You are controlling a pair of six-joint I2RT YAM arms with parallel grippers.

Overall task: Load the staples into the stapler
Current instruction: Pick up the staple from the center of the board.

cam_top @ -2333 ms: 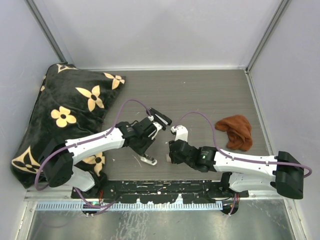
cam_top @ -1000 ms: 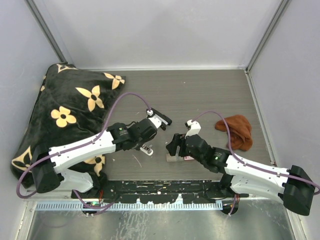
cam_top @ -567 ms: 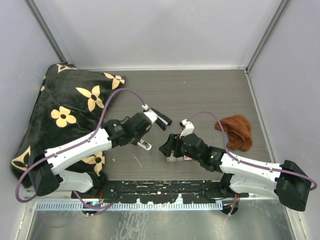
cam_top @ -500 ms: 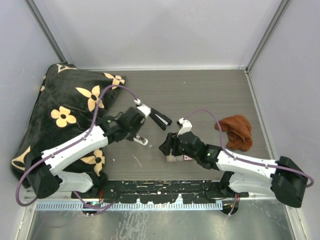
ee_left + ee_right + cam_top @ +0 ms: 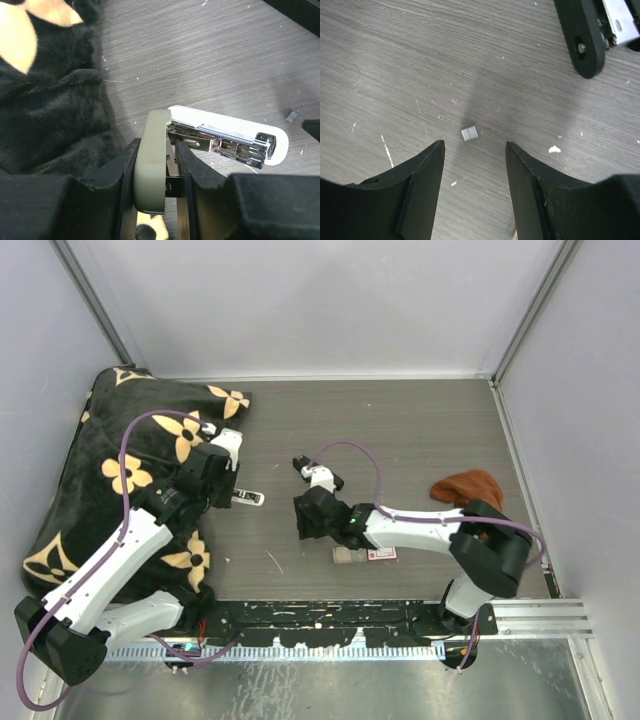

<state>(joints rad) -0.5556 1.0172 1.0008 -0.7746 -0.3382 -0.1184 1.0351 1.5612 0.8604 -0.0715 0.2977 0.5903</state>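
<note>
The fingers [image 5: 125, 172] of our left gripper [image 5: 154, 155] are clenched on the cream-green lid of the stapler [image 5: 227, 135]. We see the stapler hinged open, its white base and metal channel reaching out over the table [image 5: 200, 60] beside the cushion [image 5: 50, 110]. Our right gripper [image 5: 474, 145] has its fingers [image 5: 422, 170] spread wide, grasping nothing. The staples [image 5: 469, 133], a small grey block, lie on the wood in line with that gap. The red-and-white box [image 5: 381, 554] lies near our right arm.
</note>
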